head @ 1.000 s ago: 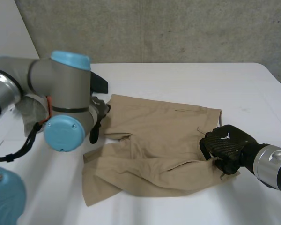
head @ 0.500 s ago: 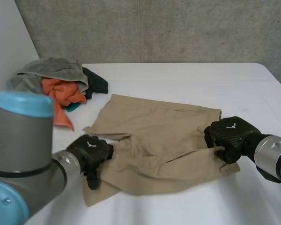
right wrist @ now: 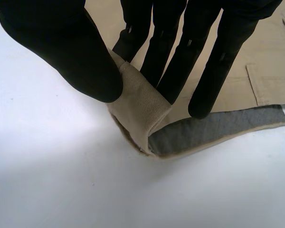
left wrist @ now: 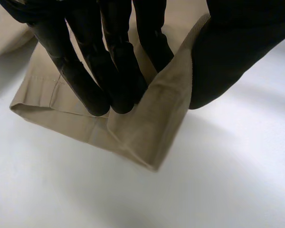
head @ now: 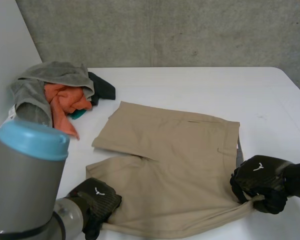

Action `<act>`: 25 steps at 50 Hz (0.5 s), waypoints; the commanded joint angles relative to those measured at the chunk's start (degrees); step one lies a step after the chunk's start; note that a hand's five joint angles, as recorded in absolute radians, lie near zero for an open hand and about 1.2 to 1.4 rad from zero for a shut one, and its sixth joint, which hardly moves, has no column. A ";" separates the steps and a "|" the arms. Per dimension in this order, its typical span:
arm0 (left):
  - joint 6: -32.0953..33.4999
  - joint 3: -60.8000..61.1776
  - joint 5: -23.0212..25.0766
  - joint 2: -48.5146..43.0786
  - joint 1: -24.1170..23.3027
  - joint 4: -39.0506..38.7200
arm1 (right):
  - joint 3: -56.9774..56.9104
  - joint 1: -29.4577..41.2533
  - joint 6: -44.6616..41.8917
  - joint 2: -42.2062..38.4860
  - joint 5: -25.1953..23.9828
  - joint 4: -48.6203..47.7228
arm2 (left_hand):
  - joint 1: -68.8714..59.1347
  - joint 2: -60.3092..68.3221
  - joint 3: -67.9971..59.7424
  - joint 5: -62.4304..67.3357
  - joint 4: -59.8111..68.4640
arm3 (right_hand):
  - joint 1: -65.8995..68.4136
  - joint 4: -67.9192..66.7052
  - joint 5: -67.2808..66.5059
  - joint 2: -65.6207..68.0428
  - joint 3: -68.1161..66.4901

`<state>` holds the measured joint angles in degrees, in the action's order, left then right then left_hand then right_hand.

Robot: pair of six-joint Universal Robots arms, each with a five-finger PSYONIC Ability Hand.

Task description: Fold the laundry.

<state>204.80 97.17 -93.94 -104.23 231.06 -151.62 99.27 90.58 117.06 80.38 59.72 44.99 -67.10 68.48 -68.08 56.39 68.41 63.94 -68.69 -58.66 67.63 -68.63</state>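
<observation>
Two hands pinch the near edge of the tan shorts (head: 175, 165), spread flat mid-bench.
At the leg-hem corner the left hand (head: 97, 197) pinches cloth between thumb and fingers; the right hand (head: 260, 182) likewise clamps the waistband corner. Probably the first fold: lift both corners together, carry to the far edge. White bench (head: 200, 85), laundry pile (head: 55, 92) left, concrete wall (head: 165, 30) behind.

Left hand (head: 96, 199) is low at the near left corner of the tan shorts (head: 175, 160), fingers (left wrist: 111, 71) and thumb (left wrist: 228, 57) pinching that corner. Right hand (head: 259, 181) pinches the near right corner the same way, thumb (right wrist: 61, 42) opposing straight fingers (right wrist: 204, 61). Left arm (head: 25, 185) stands bent in the foreground.
</observation>
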 commanded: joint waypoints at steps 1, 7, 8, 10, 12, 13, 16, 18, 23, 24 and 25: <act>0.24 -14.18 -3.62 -6.77 1.85 0.45 | -4.78 4.07 10.98 -6.20 2.33 -11.04 | -12.90 11.52 -11.92 13.61 11.59 | 16.06 -11.31 -11.34 12.37 -11.37; 1.56 -30.79 -4.33 -14.94 4.14 -2.62 | -9.79 6.71 23.28 -8.84 7.86 -24.84 | -12.90 11.52 -11.92 13.61 11.59 | 16.06 -11.31 -11.34 12.37 -11.37; 2.52 -35.60 -4.59 -17.91 4.49 -3.93 | -10.84 7.41 26.00 -9.80 9.26 -29.30 | -12.90 11.52 -11.92 13.61 11.59 | 16.06 -11.31 -11.34 12.37 -11.37; 4.01 -40.46 -4.68 -21.00 4.75 -5.17 | -11.72 8.38 28.21 -11.03 10.68 -34.06 | -12.90 11.52 -11.92 13.61 11.59 | 16.06 -11.31 -11.34 12.37 -11.37; 6.64 -47.03 -4.68 -25.99 4.93 -6.92 | -12.69 9.61 30.49 -13.04 12.78 -41.42 | -12.90 11.52 -11.92 13.61 11.59 | 16.06 -11.31 -11.34 12.37 -11.37; 7.79 -49.25 -4.85 -27.68 5.02 -7.89 | -12.96 10.05 30.94 -13.67 13.66 -43.99 | -12.90 11.52 -11.92 13.61 11.59 | 16.06 -11.31 -11.34 12.37 -11.37; 11.92 -57.16 -5.12 -34.79 4.84 -11.41 | -14.19 11.46 30.95 -17.27 17.18 -54.45 | -12.90 11.52 -11.92 13.61 11.59 | 16.06 -11.31 -11.34 12.37 -11.37; 13.86 -60.42 -4.94 -37.87 4.67 -13.16 | -14.98 11.99 30.42 -19.20 18.94 -58.94 | -12.90 11.52 -11.92 13.61 11.59 | 16.06 -11.31 -11.34 12.37 -11.37; 18.26 -68.42 -3.98 -45.43 2.92 -17.47 | -18.83 14.18 26.65 -26.49 24.03 -65.73 | 38.26 -39.64 39.24 -37.55 -39.56 | -53.94 58.69 58.66 -57.63 58.63; 18.70 -68.69 -3.54 -45.80 2.56 -18.09 | -19.46 14.54 26.03 -27.38 24.82 -65.12 | 57.10 -58.48 58.08 -56.39 -58.41 | -53.94 58.69 58.66 -57.63 58.63; 18.79 -68.87 -3.01 -45.89 2.12 -18.88 | -19.98 14.80 25.50 -27.99 25.79 -64.33 | 57.10 -58.48 58.08 -56.39 -58.41 | -51.19 55.95 55.92 -54.89 55.89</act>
<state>220.51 32.95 -98.70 -145.32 235.20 -166.43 82.59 103.52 146.50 58.17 80.87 -17.53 -58.32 58.26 -58.24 48.85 59.29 49.33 -50.92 -40.71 49.98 -50.73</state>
